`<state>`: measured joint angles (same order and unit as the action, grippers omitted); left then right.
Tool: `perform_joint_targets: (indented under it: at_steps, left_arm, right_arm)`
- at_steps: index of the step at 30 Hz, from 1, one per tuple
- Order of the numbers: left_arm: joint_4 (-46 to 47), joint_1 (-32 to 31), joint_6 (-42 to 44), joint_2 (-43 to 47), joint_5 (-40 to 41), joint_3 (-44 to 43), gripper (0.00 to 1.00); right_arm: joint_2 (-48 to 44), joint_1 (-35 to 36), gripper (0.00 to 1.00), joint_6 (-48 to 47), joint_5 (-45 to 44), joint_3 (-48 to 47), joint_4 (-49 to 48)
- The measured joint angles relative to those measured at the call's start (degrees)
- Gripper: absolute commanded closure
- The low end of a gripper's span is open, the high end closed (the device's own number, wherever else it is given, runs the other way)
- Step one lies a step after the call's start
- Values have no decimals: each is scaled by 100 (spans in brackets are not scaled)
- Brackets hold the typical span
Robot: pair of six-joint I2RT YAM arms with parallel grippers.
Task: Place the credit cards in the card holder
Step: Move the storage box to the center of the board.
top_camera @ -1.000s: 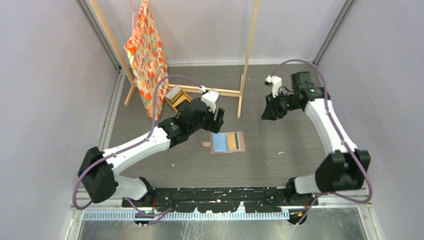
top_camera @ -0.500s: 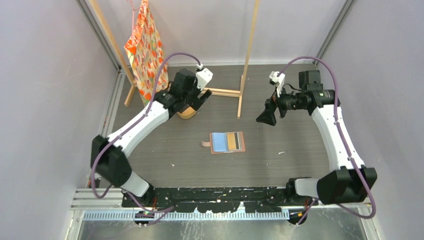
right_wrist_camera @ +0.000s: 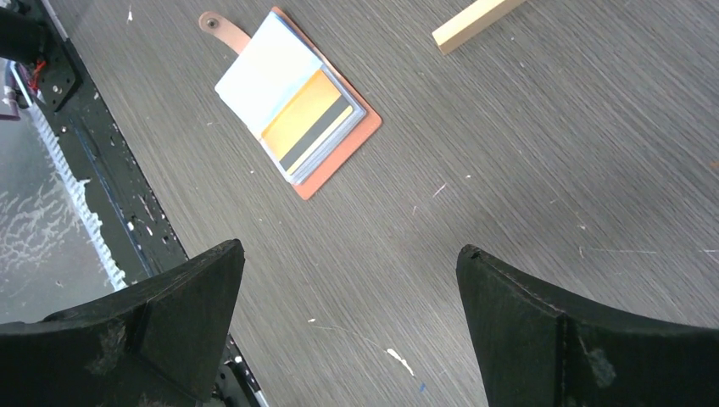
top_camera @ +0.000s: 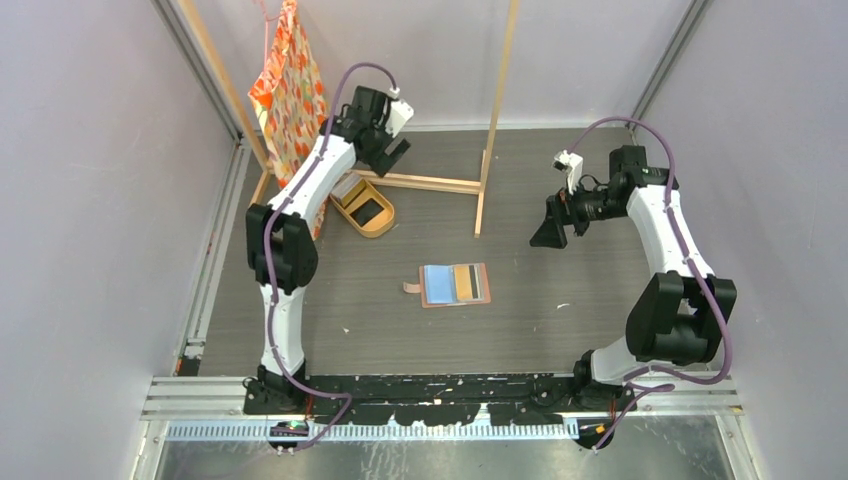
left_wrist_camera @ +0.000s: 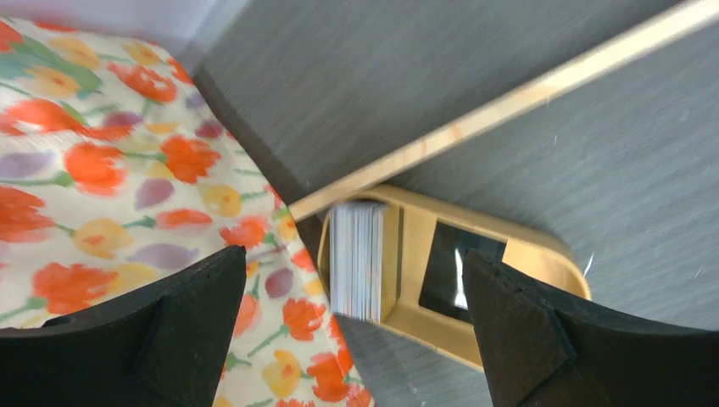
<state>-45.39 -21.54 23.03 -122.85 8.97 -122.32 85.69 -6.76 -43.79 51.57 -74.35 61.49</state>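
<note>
The card holder point(top_camera: 455, 284) lies open at the table's middle, snap tab to its left; in the right wrist view the card holder point(right_wrist_camera: 297, 106) shows a pale blue card and a tan card with a dark stripe in its pockets. A stack of credit cards point(left_wrist_camera: 356, 259) stands on edge in the left compartment of a tan tray point(left_wrist_camera: 526, 246), seen from above as the credit cards point(top_camera: 348, 188). My left gripper point(top_camera: 392, 150) hangs high over the tray, open and empty point(left_wrist_camera: 354, 254). My right gripper point(top_camera: 550, 232) is open and empty above bare table right of the holder point(right_wrist_camera: 349, 248).
A floral cloth point(top_camera: 290, 100) hangs from a wooden rack; its floor bar point(top_camera: 430, 183) and upright point(top_camera: 497, 110) stand behind the tray point(top_camera: 375, 222). The cloth point(left_wrist_camera: 102, 153) drapes right beside the card stack. The black base rail point(top_camera: 440, 385) runs along the near edge.
My left arm swung from beside the card holder back to the far left above the tray, and its jaws opened fully. My right gripper drew slightly right and opened wide.
</note>
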Motion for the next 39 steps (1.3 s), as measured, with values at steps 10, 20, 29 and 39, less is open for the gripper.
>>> perform_joint_targets:
  at_steps: [10,20,29,39]
  left_arm:
    - [798,20,737,407,321,2002,19]
    - [1757,92,1054,398,879,2415,26]
    - [2026,125,1152,247,1119,2610,33]
    - [2120,127,1185,109,1279,2610,40]
  right_arm:
    - [299,-96,0,-160,-2,22,48]
    - [503,-96,0,-271,26,81,98]
    - [560,-96,0,-299,66,81,140]
    - [629,-96,1,-306,98,85,157]
